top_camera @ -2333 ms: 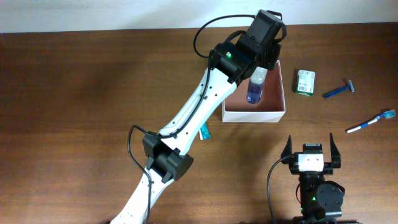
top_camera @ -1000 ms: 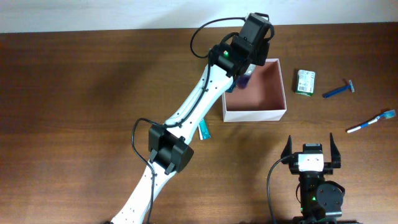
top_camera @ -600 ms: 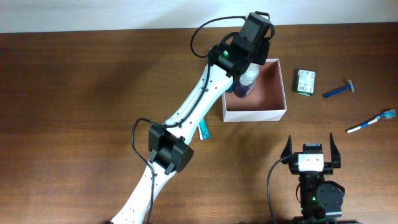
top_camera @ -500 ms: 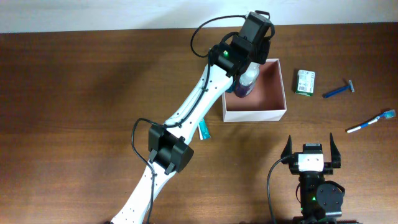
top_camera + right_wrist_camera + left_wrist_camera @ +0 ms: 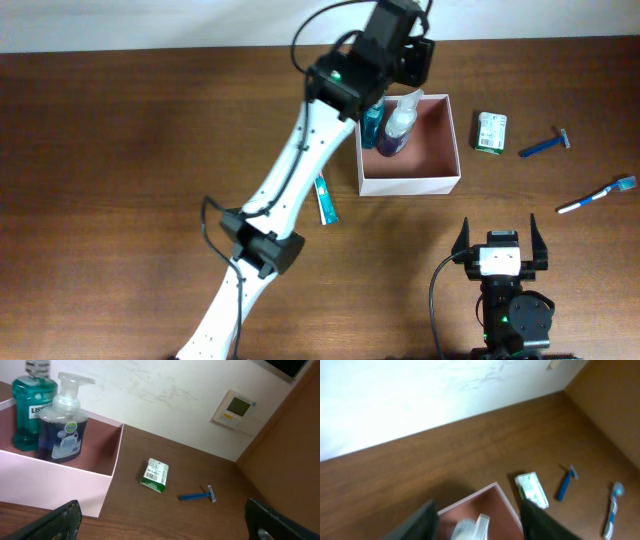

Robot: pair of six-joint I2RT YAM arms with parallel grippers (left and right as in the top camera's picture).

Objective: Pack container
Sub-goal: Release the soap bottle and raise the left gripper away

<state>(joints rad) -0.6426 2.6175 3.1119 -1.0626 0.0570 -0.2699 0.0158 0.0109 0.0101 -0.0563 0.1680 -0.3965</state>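
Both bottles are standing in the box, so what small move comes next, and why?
Probably send the left end effector away from the container, to the left: the pump bottle and mouthwash bottle stand in the container, the left end effector is open above them, and the packet lies just right of it.

A dark wooden table point(image 5: 120, 150) fills the view. A white wall point(image 5: 150, 25) borders it at 12 o'clock, bearing a small panel point(image 5: 239, 409).
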